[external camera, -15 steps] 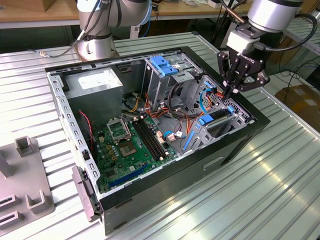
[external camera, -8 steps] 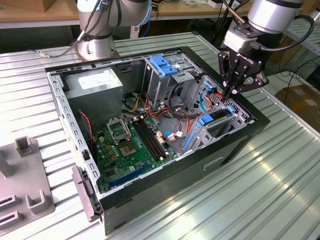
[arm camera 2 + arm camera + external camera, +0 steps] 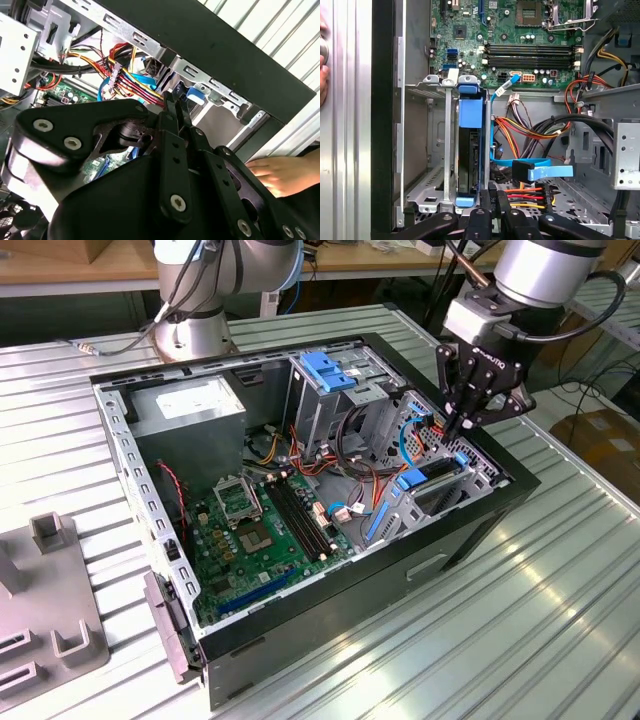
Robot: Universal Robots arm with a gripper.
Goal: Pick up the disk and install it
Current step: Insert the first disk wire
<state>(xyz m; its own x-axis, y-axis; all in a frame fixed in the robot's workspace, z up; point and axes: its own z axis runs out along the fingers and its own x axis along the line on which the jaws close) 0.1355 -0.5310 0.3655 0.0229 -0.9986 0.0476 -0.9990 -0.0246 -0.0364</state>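
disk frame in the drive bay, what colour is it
Bright blue; the disk frame shows best in the first wrist view.

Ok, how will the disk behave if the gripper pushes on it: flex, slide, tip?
The disk looks like a rigid slab, probably heavy for its size, so unlikely to flex. It stands on edge between the cage walls, so it should slide along them rather than tip. Its blue plastic frame may be the weak spot.

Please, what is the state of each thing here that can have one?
computer case: open, side cover off.
disk: standing on edge in its bay slot, not held.
gripper: nearly shut, probably holding something thin, close beside the disk.
memory slots: empty.
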